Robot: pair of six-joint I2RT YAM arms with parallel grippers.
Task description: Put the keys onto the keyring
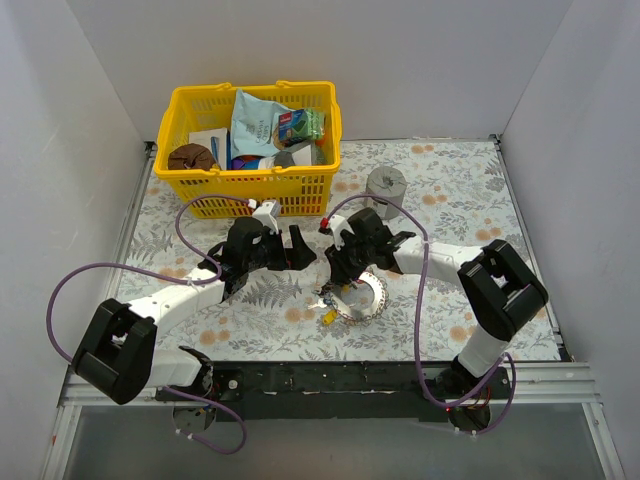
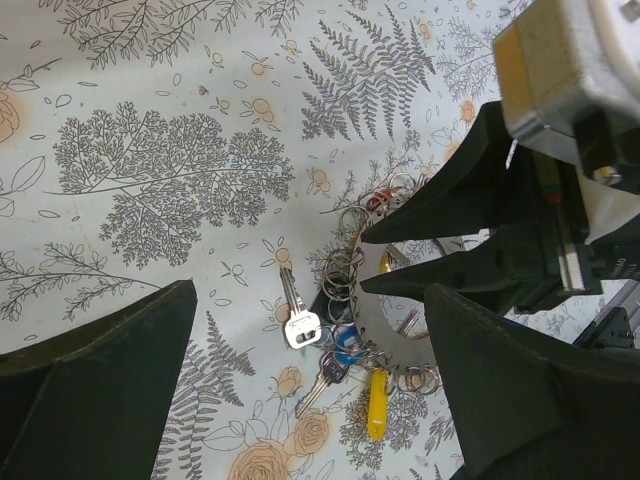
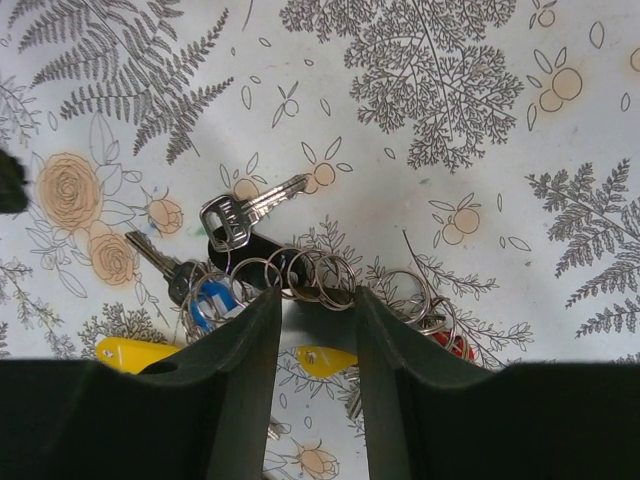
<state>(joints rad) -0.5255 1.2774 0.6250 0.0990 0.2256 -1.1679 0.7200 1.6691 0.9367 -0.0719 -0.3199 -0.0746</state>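
Observation:
The keyring (image 3: 318,325), a flat silver band, fills the gap between my right gripper's (image 3: 316,300) fingers, which are closing on it. Small split rings hang along its edge. The keys lie on the floral cloth beside it: a bare silver key (image 3: 245,215), one with a black head (image 3: 255,250), a blue one (image 3: 212,298), a yellow tag (image 3: 130,352) and a red one (image 3: 455,345). My left gripper (image 2: 308,295) hovers wide open over the same pile, above the silver key (image 2: 298,322), with nothing in it. The right gripper's fingers (image 2: 420,215) show at the keyring (image 2: 372,300). From above, both grippers (image 1: 285,250) (image 1: 345,278) meet mid-table.
A yellow basket (image 1: 250,185) of groceries stands at the back left. A squat grey metal cylinder (image 1: 386,185) sits behind the right arm. White walls close the table on three sides. Purple cables loop off both arms.

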